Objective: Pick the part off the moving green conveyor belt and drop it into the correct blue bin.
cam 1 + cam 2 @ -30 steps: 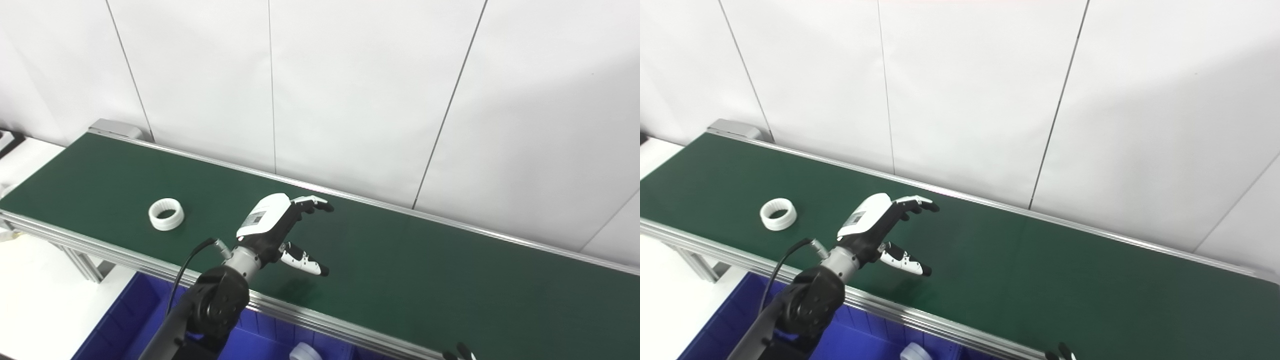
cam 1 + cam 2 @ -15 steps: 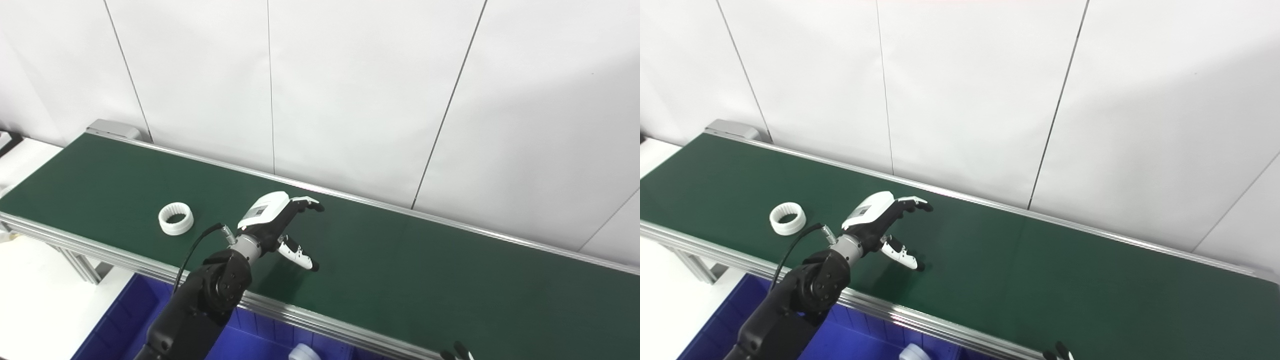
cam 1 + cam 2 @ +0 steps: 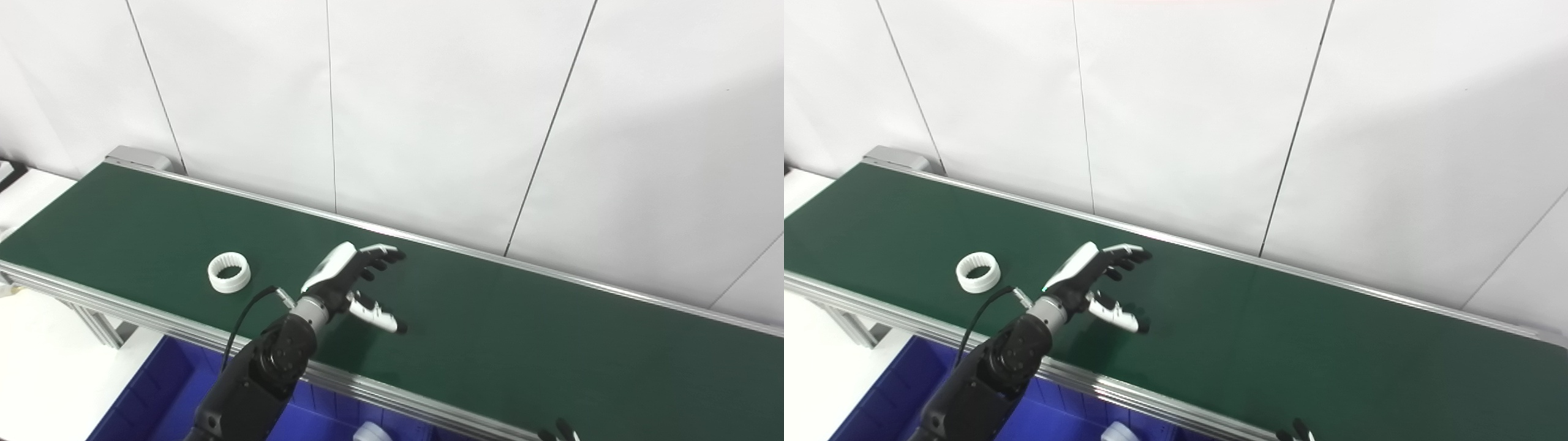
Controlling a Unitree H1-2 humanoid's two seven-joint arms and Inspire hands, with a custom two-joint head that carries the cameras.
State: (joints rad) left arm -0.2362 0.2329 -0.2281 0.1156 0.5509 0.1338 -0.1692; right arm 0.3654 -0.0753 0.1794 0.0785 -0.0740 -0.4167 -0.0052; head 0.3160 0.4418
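Since a second ago the white ring point(image 3: 229, 272) has ridden the green conveyor belt point(image 3: 551, 343) closer to your left hand point(image 3: 349, 285), which has rolled edge-on above the belt. You are at the intercept step: the ring lies flat just left of that hand, not touching it. Fingers and thumb are spread wide, holding nothing. Next you likely let it arrive, then close around its rim. Below the belt's near edge sits the blue bin point(image 3: 153, 392). Your right hand point(image 3: 558, 432) barely shows; its state is unclear.
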